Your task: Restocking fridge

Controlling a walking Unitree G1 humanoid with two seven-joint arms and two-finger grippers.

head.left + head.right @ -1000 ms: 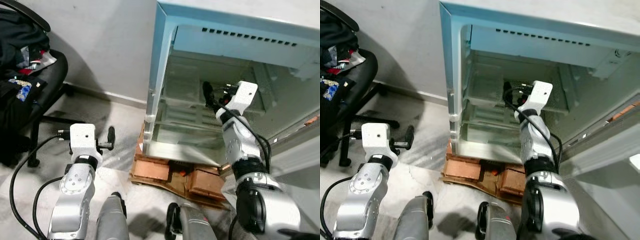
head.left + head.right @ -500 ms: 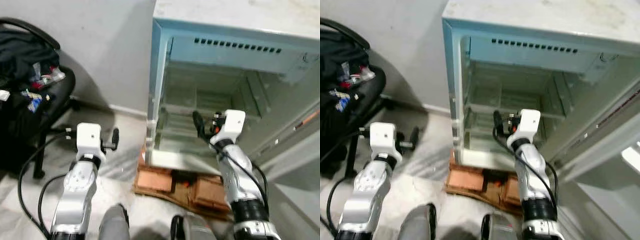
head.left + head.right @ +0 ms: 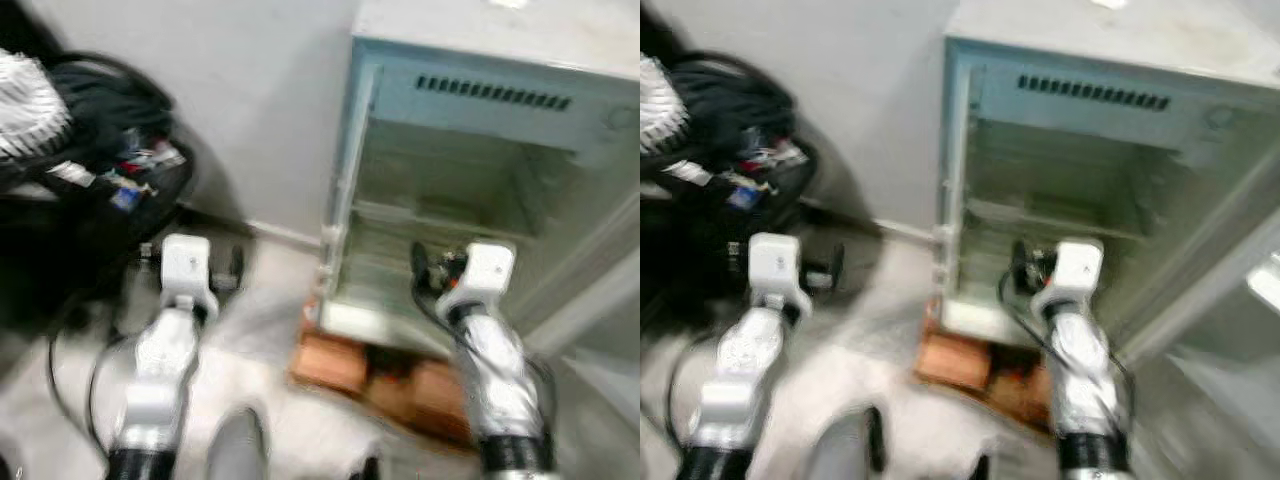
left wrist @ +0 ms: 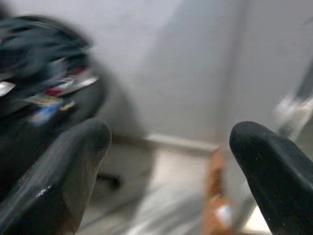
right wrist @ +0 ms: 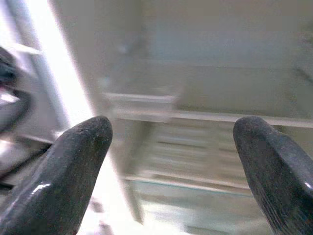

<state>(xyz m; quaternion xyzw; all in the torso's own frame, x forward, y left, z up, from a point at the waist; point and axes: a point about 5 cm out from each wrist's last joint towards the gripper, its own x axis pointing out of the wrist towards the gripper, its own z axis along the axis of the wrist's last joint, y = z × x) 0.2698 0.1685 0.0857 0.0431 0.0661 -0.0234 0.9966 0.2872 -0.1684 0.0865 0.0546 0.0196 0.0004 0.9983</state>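
Fridge (image 3: 480, 190), a small pale-blue box-shaped metal cabinet, stands on the right of the scene against the white wall (image 3: 260, 90), its door swung open and its interior showing pale plastic shelves (image 3: 1040, 215) with nothing that you can make out on them. It rests on orange-brown bricks (image 3: 350, 365) on the floor. The head views are blurred, so fine detail inside the cabinet cannot be confirmed.

Your right gripper (image 5: 171, 161) is raised just before the open front, at about the lower shelf; its two black fingers (image 5: 68, 171) stand wide apart and hold nothing. Your left gripper (image 4: 166, 166) hovers low on the left, well apart from the cabinet and near a black office chair (image 3: 90, 220) piled with dark bags and clothes; its fingers (image 4: 58, 166) are likewise spread wide and empty.

No stock item is in either hold, and none can be identified with certainty among the clutter on the chair.

Judgement on handling: the shelves look thin and rigid, likely brittle under a knock, so you should enter level and clear of their front edges. The cabinet itself is probably heavy but perched on bricks; avoid pushing against its frame. Take any item by its middle, upright.
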